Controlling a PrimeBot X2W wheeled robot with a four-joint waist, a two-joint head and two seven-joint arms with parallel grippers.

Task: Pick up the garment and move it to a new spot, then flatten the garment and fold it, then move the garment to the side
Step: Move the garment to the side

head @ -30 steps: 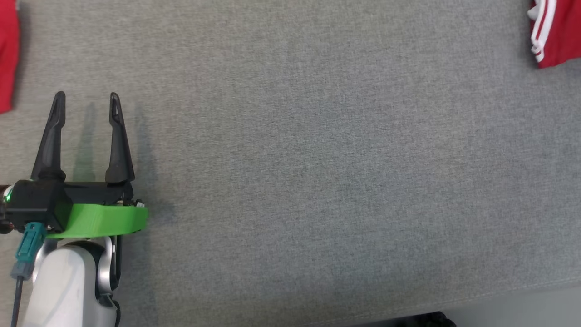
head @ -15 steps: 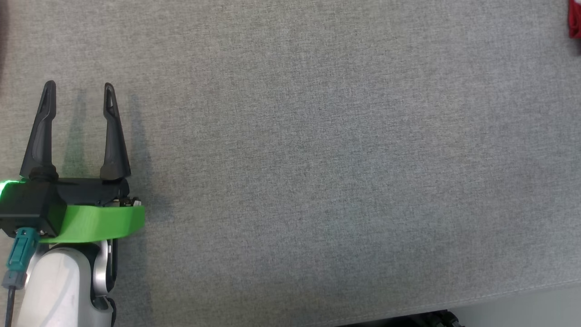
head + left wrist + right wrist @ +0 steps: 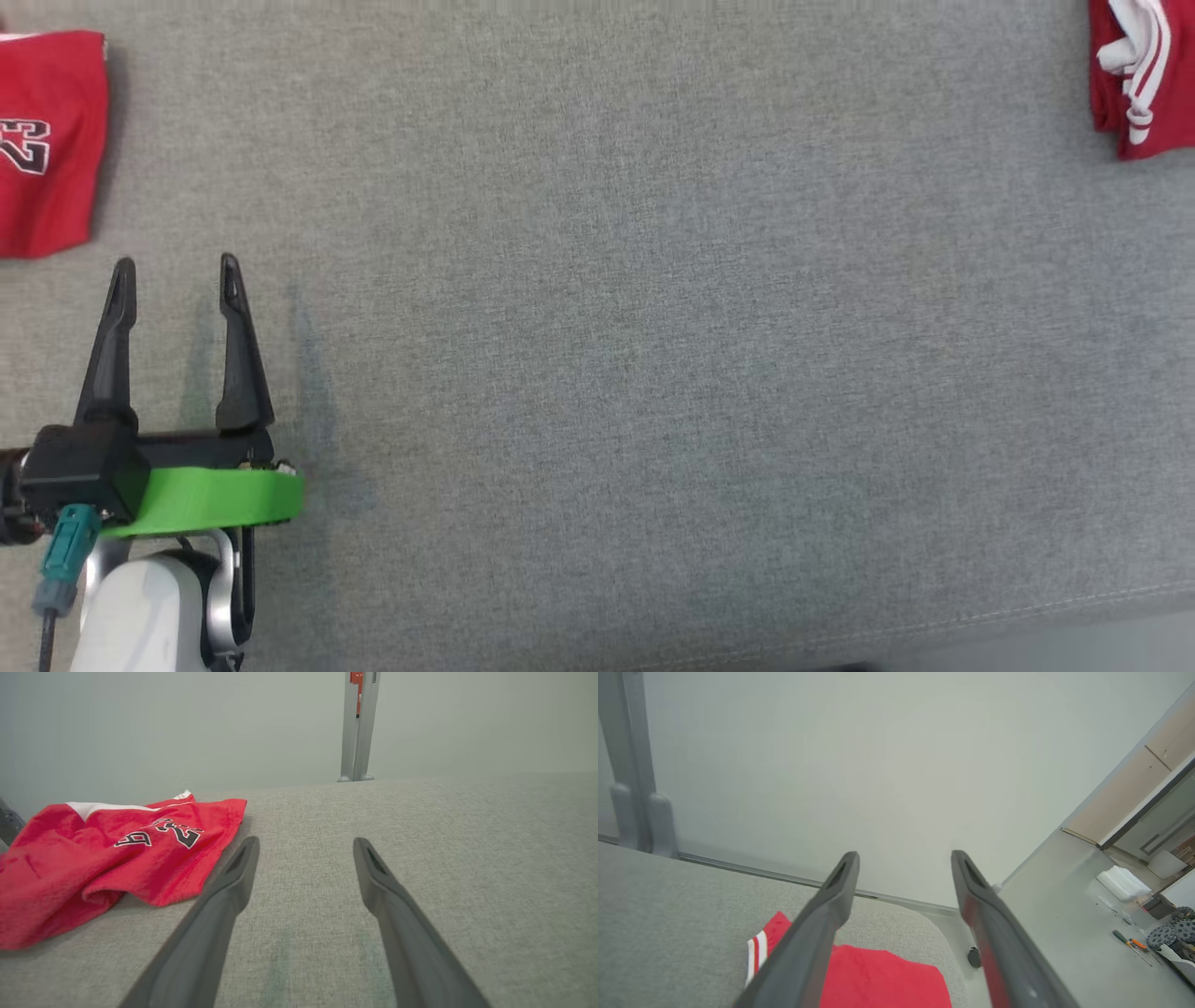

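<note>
A red garment with white stripes [image 3: 1178, 84] lies folded at the far right edge of the grey padded table [image 3: 616, 355]. In the right wrist view my right gripper [image 3: 904, 854] hangs open just above that striped garment [image 3: 882, 980], holding nothing. A second red garment with a black-and-white number [image 3: 51, 140] lies at the far left. My left gripper [image 3: 175, 263] stands open and empty near the front left, its fingers pointing past the right side of the numbered garment [image 3: 107, 858]. The left gripper [image 3: 306, 841] hovers low over bare fabric.
The table's front edge [image 3: 1027, 611] runs along the bottom of the head view. A grey post [image 3: 357, 728] stands behind the table against a pale wall. Past the table's rounded right corner lies floor [image 3: 1064, 933] with small tools.
The head camera has shifted, so both red garments now show at the top corners. My right gripper has opened. The left gripper stays open.
</note>
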